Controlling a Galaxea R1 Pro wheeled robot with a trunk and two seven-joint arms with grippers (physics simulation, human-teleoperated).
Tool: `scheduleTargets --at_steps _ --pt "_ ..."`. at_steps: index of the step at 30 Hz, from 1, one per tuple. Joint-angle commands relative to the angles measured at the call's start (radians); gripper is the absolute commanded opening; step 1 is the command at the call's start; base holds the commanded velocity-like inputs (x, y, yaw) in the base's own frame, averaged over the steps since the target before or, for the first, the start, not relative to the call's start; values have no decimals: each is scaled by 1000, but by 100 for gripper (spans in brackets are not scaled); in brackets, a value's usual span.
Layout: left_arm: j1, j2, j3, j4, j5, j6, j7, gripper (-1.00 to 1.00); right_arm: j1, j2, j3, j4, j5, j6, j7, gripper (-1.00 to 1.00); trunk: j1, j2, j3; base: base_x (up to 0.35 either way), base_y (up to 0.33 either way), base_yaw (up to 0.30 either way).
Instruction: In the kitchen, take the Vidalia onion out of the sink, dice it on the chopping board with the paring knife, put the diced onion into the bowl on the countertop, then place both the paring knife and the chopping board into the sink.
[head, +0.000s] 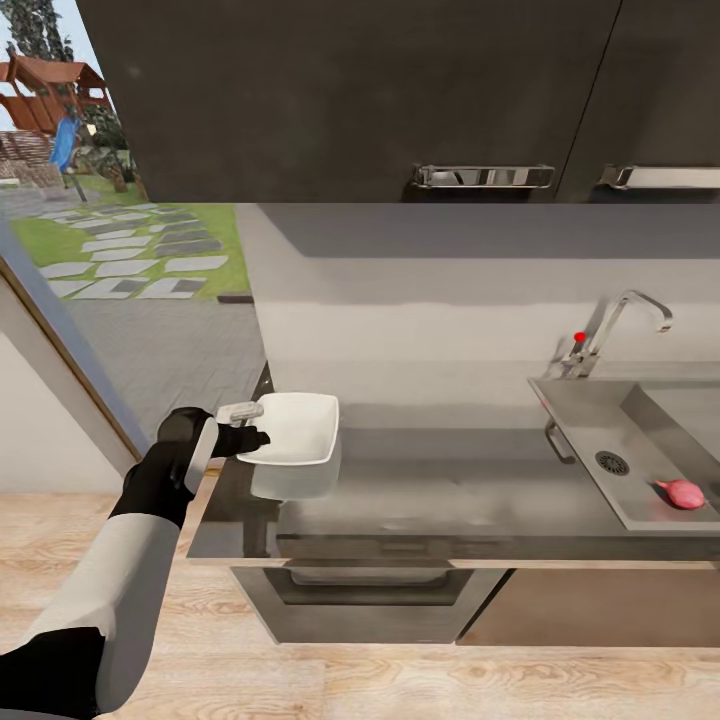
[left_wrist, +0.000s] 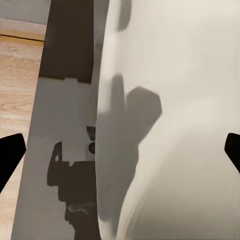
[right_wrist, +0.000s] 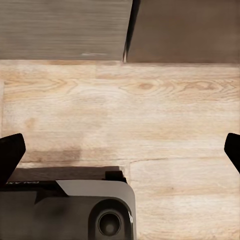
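Head view: left gripper (head: 256, 436) was at the near-left rim of the white bowl (head: 296, 428) on the grey counter (head: 430, 495); grip could not be confirmed. The onion (head: 681, 493) lay in the sink (head: 640, 425).

Left wrist view: fingers (left_wrist: 11, 155) spread wide.

Right wrist view: right gripper (right_wrist: 120, 150) open over wooden floor (right_wrist: 150, 110).

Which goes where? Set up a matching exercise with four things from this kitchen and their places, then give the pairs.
Things:
1. white squarish bowl
2. small pinkish-red onion
3. angular chrome faucet
4. left claw

Places:
a. in the grey steel sink, near the drain
b. at the bowl's left rim
c. over the left end of the grey glossy countertop
d. behind the sink, by the wall

Pairs: 1-c; 2-a; 3-d; 4-b
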Motion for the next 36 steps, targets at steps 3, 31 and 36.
scheduleTargets --at_steps 3,31,36 --pt "-1 0 1 -1 8 4 4 100 0 0 1 0 0 -3 -3 100 1 -2 -2 0 0 0" --pt "0 0 -2 -366 8 11 7 100 -1 0 1 0 0 -3 -3 100 1 -2 -2 0 0 0" --pt "1 0 -2 -363 8 10 7 100 -1 0 2 0 0 -3 -3 100 1 -2 -2 0 0 0"
